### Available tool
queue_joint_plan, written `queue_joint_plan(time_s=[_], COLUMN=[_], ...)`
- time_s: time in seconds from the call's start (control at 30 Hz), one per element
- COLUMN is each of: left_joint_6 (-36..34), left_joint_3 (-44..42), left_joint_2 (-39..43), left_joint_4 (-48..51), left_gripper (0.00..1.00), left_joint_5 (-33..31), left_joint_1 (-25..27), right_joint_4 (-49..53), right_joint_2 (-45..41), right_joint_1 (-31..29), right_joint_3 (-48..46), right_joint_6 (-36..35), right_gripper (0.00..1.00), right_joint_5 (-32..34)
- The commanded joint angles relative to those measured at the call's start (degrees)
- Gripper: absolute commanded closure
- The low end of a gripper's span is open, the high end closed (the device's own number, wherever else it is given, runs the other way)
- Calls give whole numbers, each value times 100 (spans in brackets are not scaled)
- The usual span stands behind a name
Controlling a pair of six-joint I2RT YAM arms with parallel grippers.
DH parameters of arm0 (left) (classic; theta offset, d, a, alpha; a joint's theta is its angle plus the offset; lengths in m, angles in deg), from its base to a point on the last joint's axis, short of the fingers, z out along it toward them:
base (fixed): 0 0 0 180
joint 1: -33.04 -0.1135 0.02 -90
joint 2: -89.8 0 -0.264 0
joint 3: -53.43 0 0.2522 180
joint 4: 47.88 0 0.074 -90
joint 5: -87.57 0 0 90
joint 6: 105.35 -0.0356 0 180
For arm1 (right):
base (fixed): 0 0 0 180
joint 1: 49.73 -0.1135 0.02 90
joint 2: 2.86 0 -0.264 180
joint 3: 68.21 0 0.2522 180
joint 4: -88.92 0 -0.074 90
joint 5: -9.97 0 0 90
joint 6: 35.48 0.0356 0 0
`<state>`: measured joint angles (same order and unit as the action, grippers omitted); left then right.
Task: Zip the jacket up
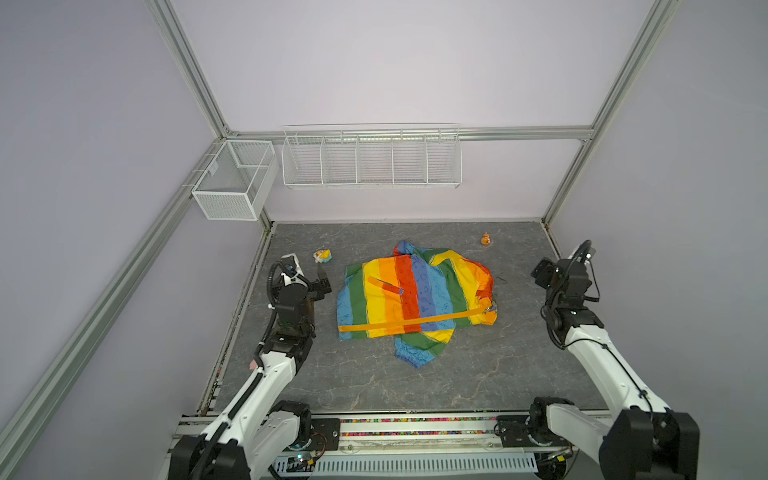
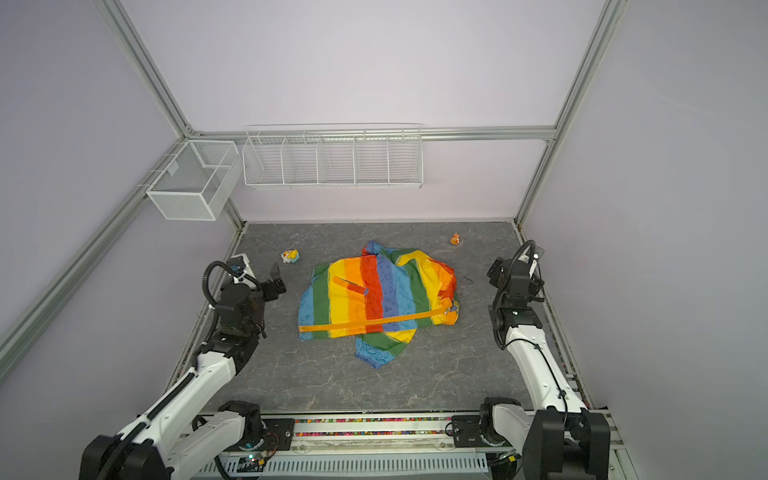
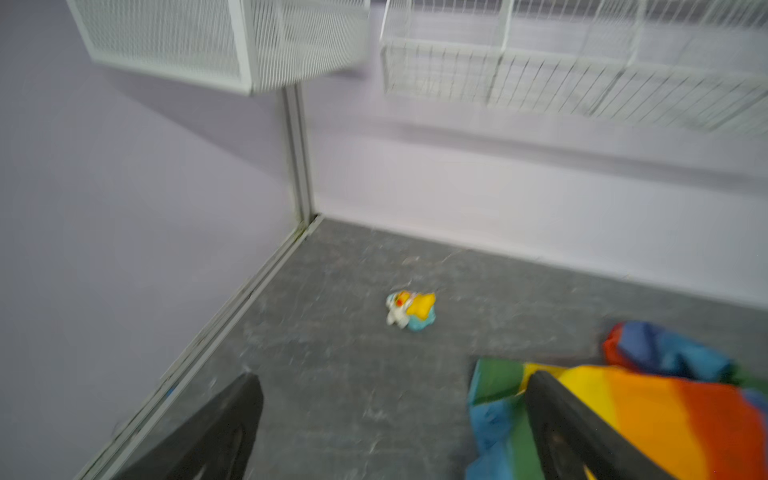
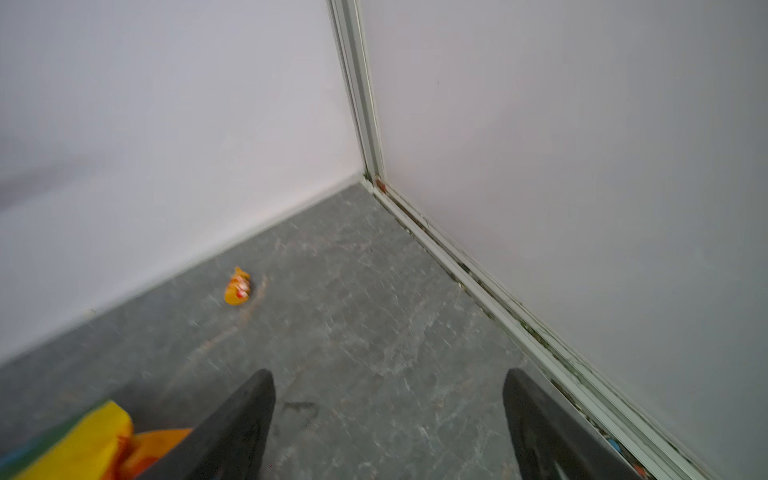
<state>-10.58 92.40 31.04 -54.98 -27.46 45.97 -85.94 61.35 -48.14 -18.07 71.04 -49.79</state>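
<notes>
RAINBOW ON THE BENCH: A striped jacket lies flat at the centre of the grey table. Its orange zipper band runs along the near edge from about eight o'clock to four o'clock, and one sleeve spills out toward six. The left gripper hangs off the jacket's nine o'clock side and the right gripper off its three o'clock side. Both have jaws spread wide, hold nothing and touch no cloth.

The band reads as one unbroken strip, with what looks like the pull at its four o'clock end. The zip therefore appears closed, though the teeth are too small to check.

The step in hand seems to be standing clear. That is best done with the fingers held above the fabric and away from the band's ends, so nothing snags the pull. A yellow toy sits at ten o'clock and an orange toy at one o'clock, both apart from the jacket.
</notes>
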Motion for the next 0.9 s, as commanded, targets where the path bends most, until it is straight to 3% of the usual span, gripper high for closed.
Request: queue_joint_plan(time_s=[0.0,0.2,0.37,0.53,0.67,0.77,0.8,0.83,0.87], left_joint_6=[-182,-198,-478,-858,-732,-759,-733,-719,-725], left_joint_3=[-351,-761,-735,-1281,-1137,-1058,-1009,-945,-870], left_joint_2=[-507,-1650,-2188,-3503,-3216,-3299,-3243,-3242,-3247], left_joint_4=[-1298,-2652,-3290,-5810,-5064,-5069,-4898,-4779,-4661], left_gripper=[1,1,0,0,1,0,1,0,0], left_joint_5=[-987,-1134,-639,-237,-265,-334,-351,-391,-426], left_joint_1=[-46,-84,-218,-247,-238,-238,-238,-238,-238], right_joint_4=[-1026,-2390,-3583,-3958,-4755,-5581,-5417,-4422,-4171], right_joint_2=[269,886,1421,1725,1866,2542,2527,2294,2275], right_joint_1=[-85,-187,-231,-277,-377,-436,-488,-531,-513], right_joint_3=[-740,-1505,-1677,-1665,-2011,-2030,-1937,-1662,-1530], right_joint_6=[-567,-671,-879,-1206,-1642,-1803,-1871,-1829,-1751], right_gripper=[11,11,11,11,12,12,12,12,12], right_joint_5=[492,257,-9,-475,-1238,-1212,-1197,-1211,-1287])
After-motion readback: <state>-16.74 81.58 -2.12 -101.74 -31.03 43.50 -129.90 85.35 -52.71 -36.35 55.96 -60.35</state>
